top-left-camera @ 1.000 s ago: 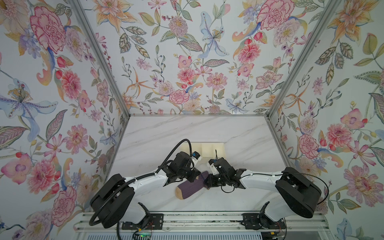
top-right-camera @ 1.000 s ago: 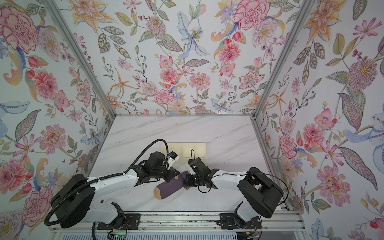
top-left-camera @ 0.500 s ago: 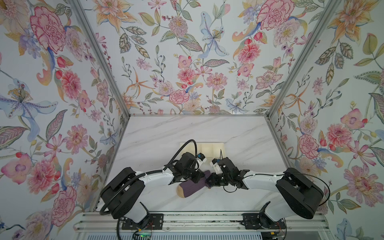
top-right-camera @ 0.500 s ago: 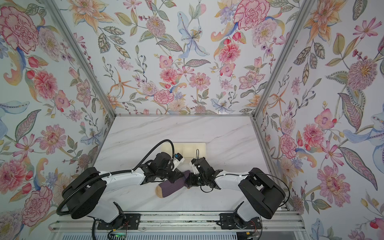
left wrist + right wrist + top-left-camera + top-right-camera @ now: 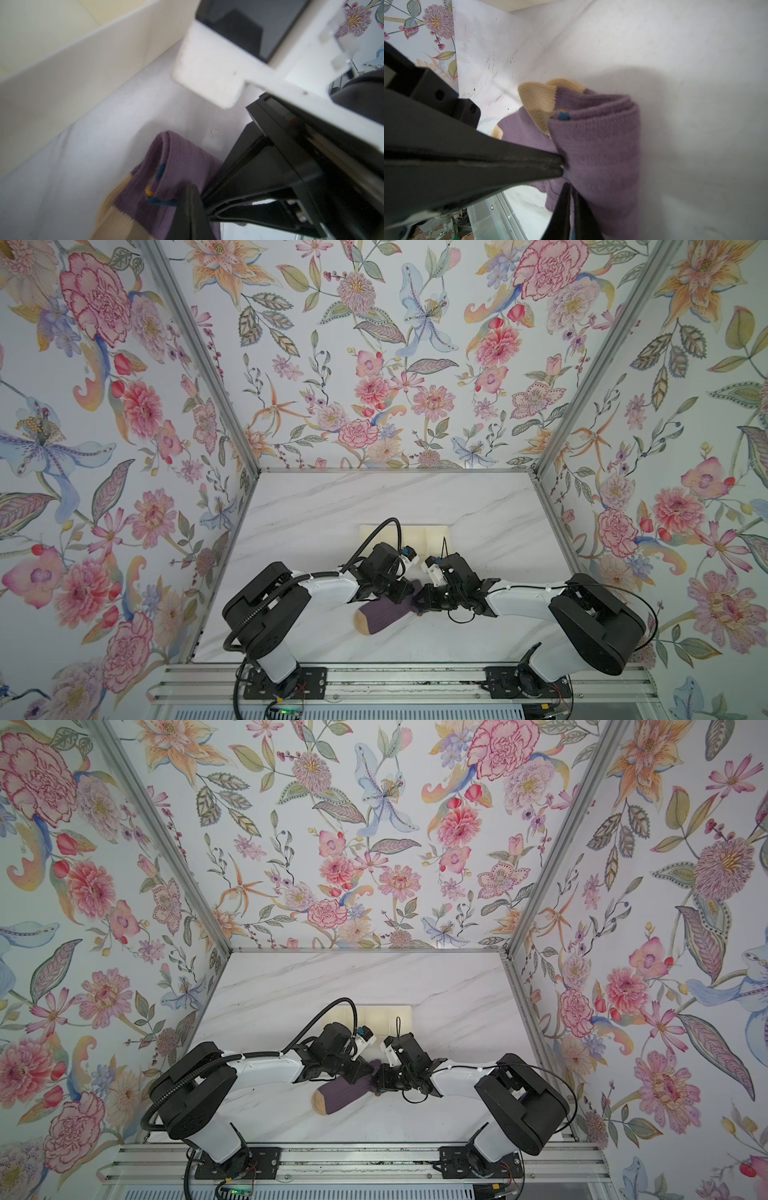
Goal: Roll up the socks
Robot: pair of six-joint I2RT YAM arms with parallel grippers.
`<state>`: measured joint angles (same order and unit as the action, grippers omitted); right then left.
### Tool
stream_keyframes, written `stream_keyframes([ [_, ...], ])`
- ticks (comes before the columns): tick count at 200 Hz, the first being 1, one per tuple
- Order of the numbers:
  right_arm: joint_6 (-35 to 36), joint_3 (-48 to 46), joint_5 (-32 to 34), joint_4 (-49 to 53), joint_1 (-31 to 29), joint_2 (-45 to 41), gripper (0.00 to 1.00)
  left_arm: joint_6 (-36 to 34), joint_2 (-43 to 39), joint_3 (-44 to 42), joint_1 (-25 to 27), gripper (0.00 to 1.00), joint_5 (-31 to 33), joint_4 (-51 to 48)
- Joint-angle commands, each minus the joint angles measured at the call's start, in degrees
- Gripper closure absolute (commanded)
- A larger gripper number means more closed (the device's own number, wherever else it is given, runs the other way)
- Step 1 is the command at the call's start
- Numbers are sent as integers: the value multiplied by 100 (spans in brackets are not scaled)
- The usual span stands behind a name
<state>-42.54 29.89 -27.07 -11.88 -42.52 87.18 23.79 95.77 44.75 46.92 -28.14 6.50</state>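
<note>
- The socks (image 5: 384, 614) lay on the marble tabletop (image 5: 332, 510) near its front edge, in front of a cream tray (image 5: 432, 533). The tan toe (image 5: 319, 1101) pointed front-left; the cuff end was raised between the two arms.
- The left gripper (image 5: 561, 164) was pinched tight on purple fabric at the side of the fold.
- The right gripper (image 5: 570, 205) was all but closed, with a thin edge of the same fabric between its fingers.
- The right wrist view showed the cuff end turned over into a thick loop (image 5: 602, 145), with the tan heel (image 5: 537, 101) just behind it.
- Step, as judged: the first turn of the roll was formed and the rest of the foot lay flat, unrolled.
- The next move likely called for the right gripper to open while the left held the loop, keeping it tight so the layers do not slip apart.
- Hard to make out:
  - Both top views hid the cuff under the grippers.
  - I could not tell whether each grip held both socks or one.
  - Only scraps of the orange and navy stripes (image 5: 154, 193) showed.
  - The tray's contents were not visible.
</note>
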Motion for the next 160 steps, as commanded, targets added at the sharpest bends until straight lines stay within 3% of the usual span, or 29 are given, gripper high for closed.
stream_keyframes([
  [1,-7,-176,93,211,68,217,90,-164,142,187,55,100,92,-57],
  [108,51,-167,-123,27,181,159,88,-314,671,185,55,100,298,-59],
  [160,209,-220,-114,157,270,-306,81,-332,671,139,55,100,344,-51],
])
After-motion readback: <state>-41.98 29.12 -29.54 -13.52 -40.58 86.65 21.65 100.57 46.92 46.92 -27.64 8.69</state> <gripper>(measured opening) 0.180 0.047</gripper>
